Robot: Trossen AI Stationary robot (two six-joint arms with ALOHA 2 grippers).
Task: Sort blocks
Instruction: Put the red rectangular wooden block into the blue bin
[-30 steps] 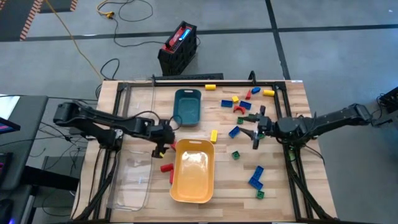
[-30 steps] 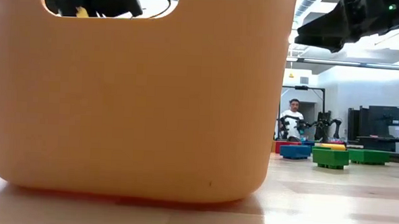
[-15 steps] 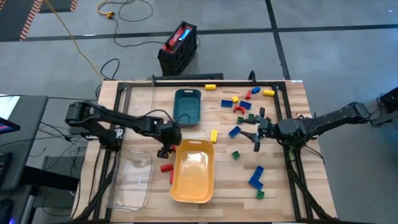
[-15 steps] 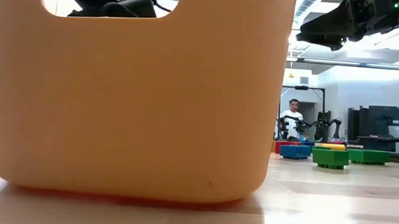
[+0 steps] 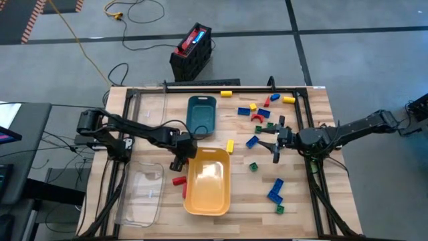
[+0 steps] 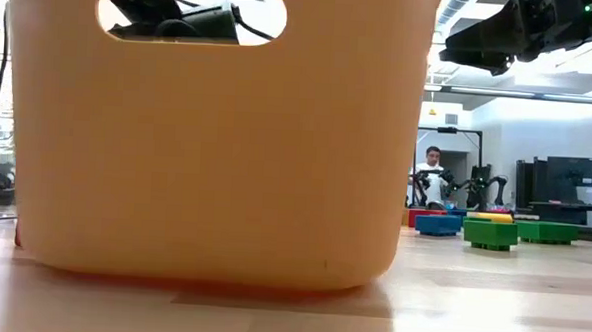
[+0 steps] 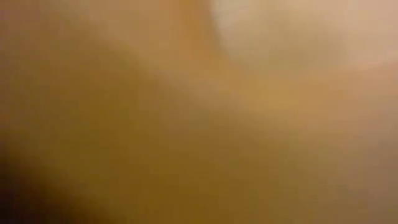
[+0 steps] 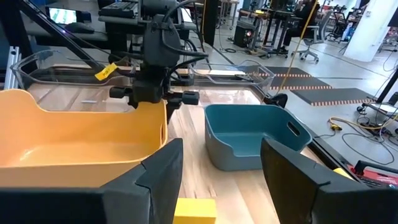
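Risk entry: left gripper [image 8: 151,93] is down beside the corner of the yellow tray [image 5: 206,201], fingers seemingly closing on a red block, so a nudge could make the tray skid onto the red blocks [image 5: 178,181] beside it. Right gripper [image 5: 276,142] hovers open among loose blocks [image 5: 262,124] scattered on the table's right half, holding nothing; a blind descent could scatter them.

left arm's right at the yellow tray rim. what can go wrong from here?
1. The left gripper sits beside the corner of the yellow tray; a further push could tip or drag it.
2. Red blocks lie against the tray's left side, so a sliding tray may shove them.
3. The right gripper hovers over scattered blocks beside a blue block; dropping blindly might knock them.
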